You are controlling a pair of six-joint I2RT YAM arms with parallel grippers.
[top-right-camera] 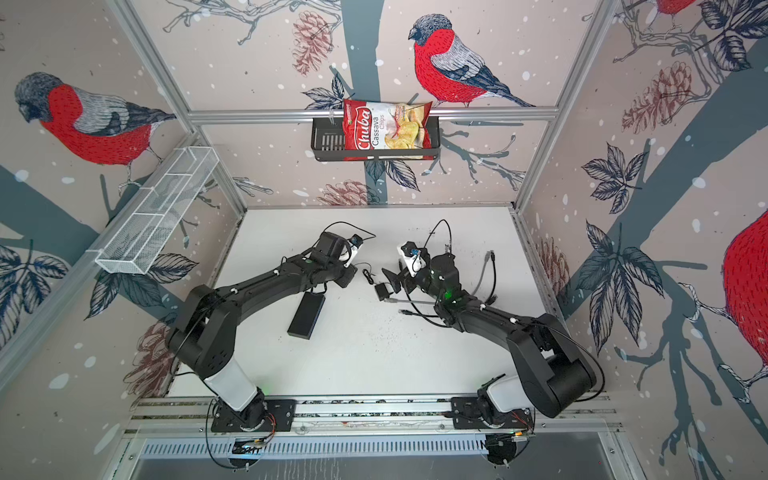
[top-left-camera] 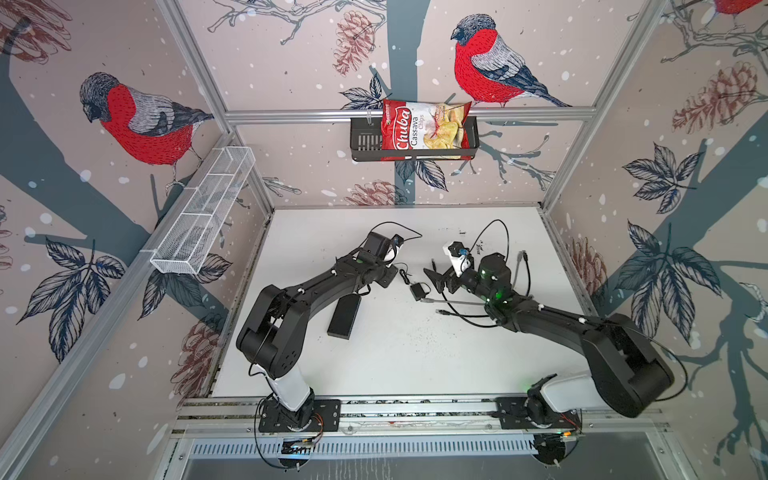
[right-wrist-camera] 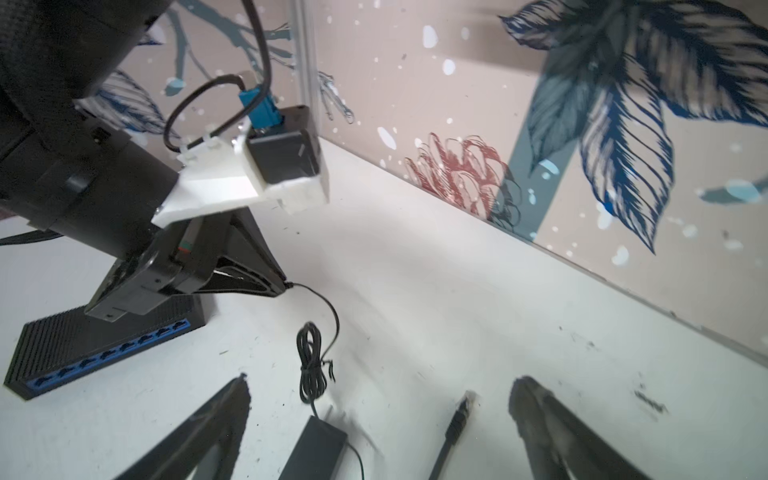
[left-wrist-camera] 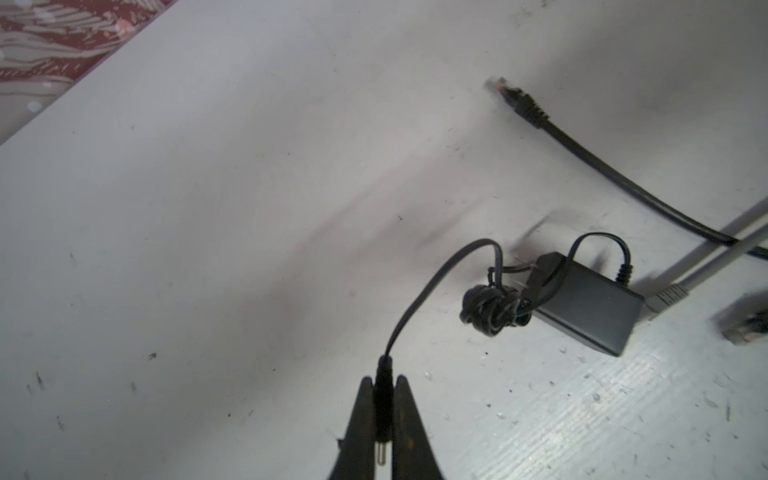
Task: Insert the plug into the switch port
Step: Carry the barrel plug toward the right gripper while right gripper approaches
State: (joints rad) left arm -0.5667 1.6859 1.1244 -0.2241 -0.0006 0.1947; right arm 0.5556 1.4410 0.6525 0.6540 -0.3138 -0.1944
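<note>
Pinches the plug (left-wrist-camera: 382, 399) between the narrowed fingers of the left gripper (left-wrist-camera: 383, 378), metal pin pointing back toward the wrist; spreads the right gripper (right-wrist-camera: 381, 380) wide and empty. Shows the switch (top-left-camera: 345, 316) flat just behind the left fingers. Probably calls for turning the pin toward the switch before pushing straight in

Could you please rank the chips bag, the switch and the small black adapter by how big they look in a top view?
1. chips bag, largest, though it sits on a raised wall shelf, likely nearer the camera.
2. switch.
3. adapter, clearly smallest.
</note>
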